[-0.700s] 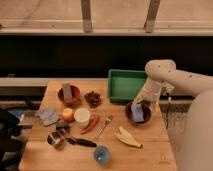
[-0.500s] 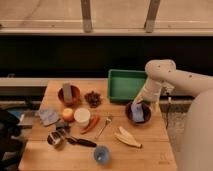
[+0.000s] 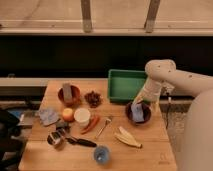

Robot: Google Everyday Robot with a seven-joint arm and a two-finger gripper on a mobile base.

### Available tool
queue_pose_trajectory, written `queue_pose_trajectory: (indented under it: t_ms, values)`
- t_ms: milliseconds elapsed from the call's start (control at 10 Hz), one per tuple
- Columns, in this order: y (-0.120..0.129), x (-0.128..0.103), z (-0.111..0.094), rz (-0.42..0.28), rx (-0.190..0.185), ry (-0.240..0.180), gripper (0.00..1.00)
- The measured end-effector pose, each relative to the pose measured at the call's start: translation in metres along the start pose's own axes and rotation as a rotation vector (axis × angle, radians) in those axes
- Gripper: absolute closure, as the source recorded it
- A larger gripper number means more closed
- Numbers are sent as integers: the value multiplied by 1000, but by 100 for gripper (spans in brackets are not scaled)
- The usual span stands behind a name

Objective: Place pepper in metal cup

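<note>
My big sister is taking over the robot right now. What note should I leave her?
The gripper is open and empty, over the brown bowl at the table's right side.
The pepper lies on the table beside the white cup, untouched.
The metal cup stands near the front left, apart from it.
Done: nothing yet.
Left: reach over, grasp the pepper, put it in the metal cup.

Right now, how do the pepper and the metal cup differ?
The pepper is slim and orange-red; the metal cup is round and shiny silver. The pepper lies flat beside the white cup; the metal cup sits nearer the front-left corner. Both rest on the table, apart from the gripper over the right brown bowl.
</note>
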Motion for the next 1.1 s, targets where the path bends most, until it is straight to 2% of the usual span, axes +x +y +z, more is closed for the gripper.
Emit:
queue_pose_trajectory:
  t_ms: [900,1100]
  values:
    - [0,0,0,-1,1,-1,26]
    - [6,1,-1,-19,1,-9,26]
